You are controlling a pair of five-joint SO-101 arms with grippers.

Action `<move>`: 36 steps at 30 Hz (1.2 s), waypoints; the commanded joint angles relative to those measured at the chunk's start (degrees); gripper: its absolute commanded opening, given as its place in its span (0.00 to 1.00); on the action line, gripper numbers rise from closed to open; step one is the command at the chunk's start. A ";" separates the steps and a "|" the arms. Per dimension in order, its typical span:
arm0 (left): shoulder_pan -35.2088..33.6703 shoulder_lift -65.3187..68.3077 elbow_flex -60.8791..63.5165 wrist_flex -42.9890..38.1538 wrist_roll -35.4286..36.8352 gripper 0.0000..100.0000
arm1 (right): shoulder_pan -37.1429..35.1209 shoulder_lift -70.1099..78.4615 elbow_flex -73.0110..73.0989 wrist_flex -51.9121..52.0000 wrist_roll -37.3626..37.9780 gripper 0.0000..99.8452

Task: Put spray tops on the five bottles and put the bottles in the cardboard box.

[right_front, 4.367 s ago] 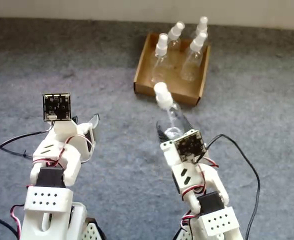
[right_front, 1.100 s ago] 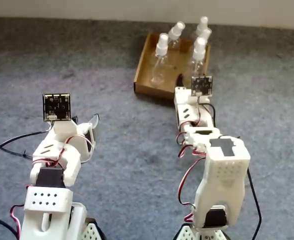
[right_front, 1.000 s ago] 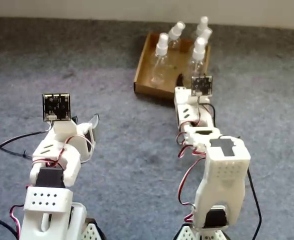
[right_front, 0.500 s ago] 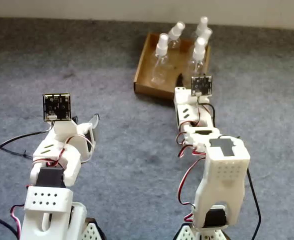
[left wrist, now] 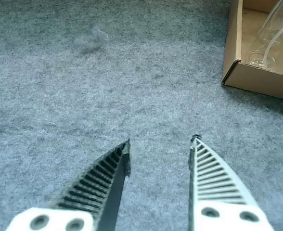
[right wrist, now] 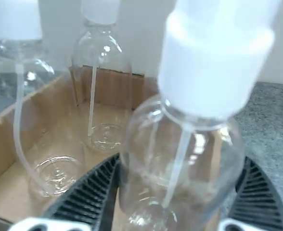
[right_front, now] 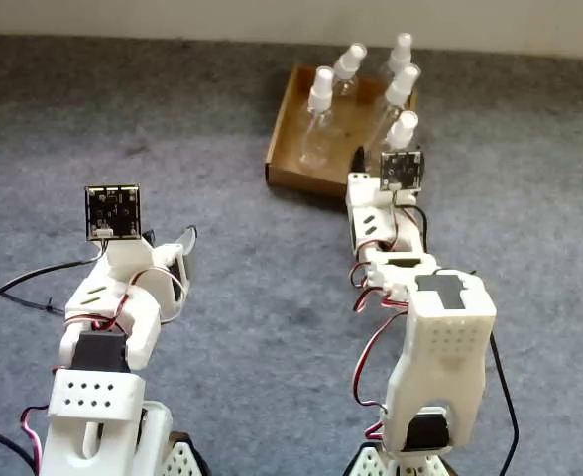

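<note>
Clear bottle [right wrist: 180, 139] is clasped by right tool [right wrist: 180, 162] at cardboard box [right_front: 301, 181]; left tool [left wrist: 158, 144] is held agape, empty.

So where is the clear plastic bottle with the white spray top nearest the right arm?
In the high view the clear bottle is at the near right of the brown cardboard box, between the right gripper's fingers, next to four other bottles.
</note>
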 commanded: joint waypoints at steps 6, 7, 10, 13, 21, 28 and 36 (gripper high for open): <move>-0.31 -0.66 -0.31 -1.32 -0.62 0.19 | 0.57 -0.84 -1.71 -1.27 -0.26 0.37; -0.31 -0.66 -0.31 -1.32 -0.62 0.19 | 0.57 -0.84 -1.71 -1.27 -0.35 0.39; -0.31 -0.66 -0.31 -1.32 -0.62 0.19 | 0.57 -0.84 -1.71 -1.27 -0.35 0.46; -0.31 -0.66 -0.31 -1.32 -0.62 0.19 | 0.66 -0.84 -2.07 -1.27 -0.35 0.49; -0.31 -0.66 -0.31 -1.32 -0.62 0.19 | 1.27 -0.92 -2.24 -3.56 -0.44 0.50; -0.31 -0.66 -0.31 -1.32 -0.62 0.19 | 1.19 -0.92 -2.07 -7.34 -0.44 0.50; -0.31 -0.66 -0.31 -1.32 -0.62 0.19 | 1.89 -1.01 -2.33 -7.34 -0.09 0.50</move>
